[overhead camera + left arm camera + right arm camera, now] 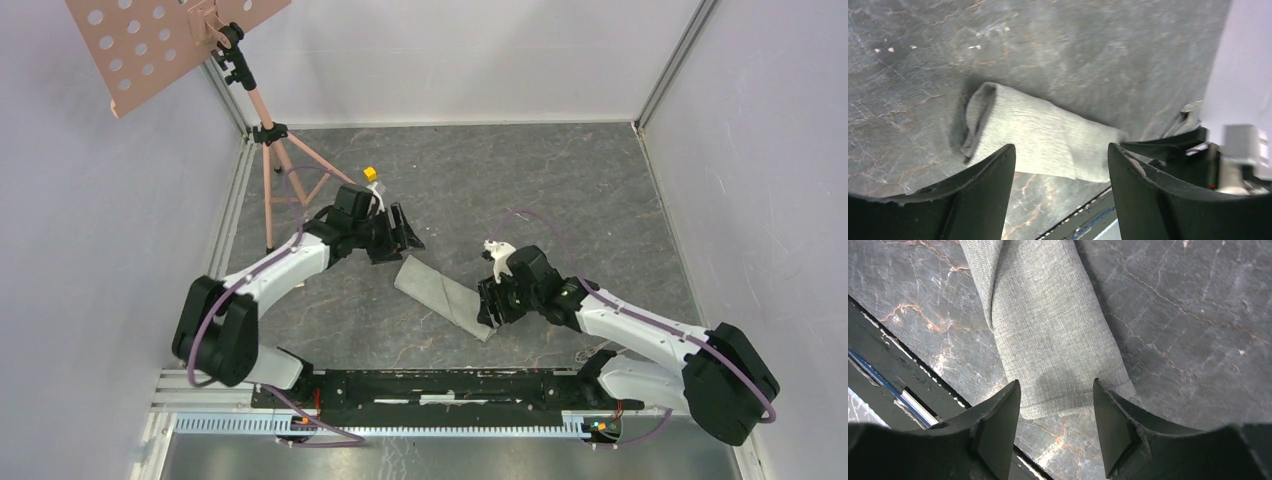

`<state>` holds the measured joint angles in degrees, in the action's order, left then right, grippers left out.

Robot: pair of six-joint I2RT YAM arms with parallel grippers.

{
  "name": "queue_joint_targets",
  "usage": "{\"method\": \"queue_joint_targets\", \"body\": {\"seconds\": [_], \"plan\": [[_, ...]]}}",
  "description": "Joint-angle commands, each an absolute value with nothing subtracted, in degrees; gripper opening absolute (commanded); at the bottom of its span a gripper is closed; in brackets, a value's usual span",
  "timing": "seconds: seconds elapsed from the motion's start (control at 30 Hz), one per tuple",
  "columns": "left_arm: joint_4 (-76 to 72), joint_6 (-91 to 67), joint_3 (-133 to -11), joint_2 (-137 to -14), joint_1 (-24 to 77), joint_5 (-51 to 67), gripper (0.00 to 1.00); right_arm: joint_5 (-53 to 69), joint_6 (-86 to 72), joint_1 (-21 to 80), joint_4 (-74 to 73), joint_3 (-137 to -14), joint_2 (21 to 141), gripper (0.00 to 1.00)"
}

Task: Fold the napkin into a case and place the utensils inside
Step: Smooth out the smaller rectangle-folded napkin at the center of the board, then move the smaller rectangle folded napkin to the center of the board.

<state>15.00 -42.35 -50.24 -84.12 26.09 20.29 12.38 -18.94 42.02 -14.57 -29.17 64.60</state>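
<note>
The napkin (445,297) is folded into a long, thin case. It lies flat on the dark table (560,190), about in the middle and a bit toward the near edge. It lies slanted: one end points to the far left corner and the other end points to the near right corner.

So the folding part looks done. The part with the utensils is harder to judge. No spoon and no other shiny cutlery shows in any view. The end of the case nearer the far left corner is open like a little mouth, and only shadow shows in it. I cannot tell if something is tucked deep inside. If the case is empty, filling it is the job that is left.

The left gripper (400,232) hangs just past the far left end of the case. Its jaws are spread apart and hold nothing. The right gripper (490,310) is over the near right end. Its jaws are spread too, both over the cloth, and they do not pinch it.

A small yellow cube (369,173) sits behind the left arm. A pink stand (265,140) is in the far left corner.
</note>
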Motion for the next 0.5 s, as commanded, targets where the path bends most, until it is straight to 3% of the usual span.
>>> {"method": "queue_joint_targets", "body": {"seconds": [0.0, 0.23, 0.47], "plan": [[21.13, -37.25, -53.37, -76.34, 25.94, 20.66, 0.76, 9.35, -20.9, 42.6, -19.62, -29.03, 60.62, 0.63], [23.82, -36.94, -49.75, -70.44, 25.98, 21.27, 0.79, 9.51, -24.73, 43.23, -16.89, -23.18, 57.12, 0.64], [24.34, -37.66, -47.72, -66.66, 25.97, 21.92, 0.79, 7.7, -30.9, 47.2, -3.35, -22.73, 64.15, 0.44]]}}
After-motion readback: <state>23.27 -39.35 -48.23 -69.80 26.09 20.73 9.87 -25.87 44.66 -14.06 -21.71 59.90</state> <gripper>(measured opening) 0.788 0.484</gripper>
